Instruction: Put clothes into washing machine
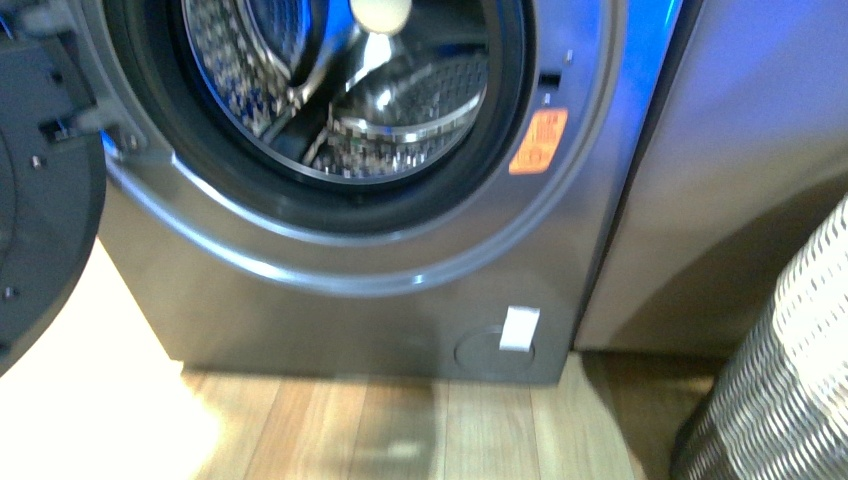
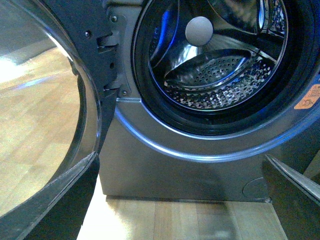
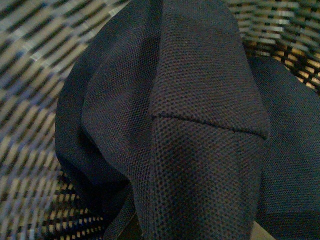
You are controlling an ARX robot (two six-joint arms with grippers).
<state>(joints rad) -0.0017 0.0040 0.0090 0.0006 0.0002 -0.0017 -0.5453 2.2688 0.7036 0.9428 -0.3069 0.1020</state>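
In the front view, the open door (image 1: 40, 200) fills the left edge of the frame. Beside it, the washer (image 1: 300, 310) takes up the left and middle, its porthole in the upper middle showing the steel drum (image 1: 400, 100) inside a black seal (image 1: 300, 195). There is no cloth in the part of the drum that shows. To the right of the porthole is an orange sticker (image 1: 539, 141), and below that, near the washer's lower right corner, a white tag (image 1: 519, 328). A grey cabinet (image 1: 740, 150) stands right of the washer, and the woven basket (image 1: 790, 380) fills the lower right corner. No arm shows in this view.

In the left wrist view, the left gripper (image 2: 180, 157) is spread wide and holds nothing. Its dark fingers (image 2: 50, 205) are well apart, with the washer's front and porthole seen between them, and they touch nothing.

In the right wrist view, the navy clothes (image 3: 200, 125) fill the frame, bunched in folds against the basket's weave. The right gripper does not show, so I cannot tell whether it grips the cloth.
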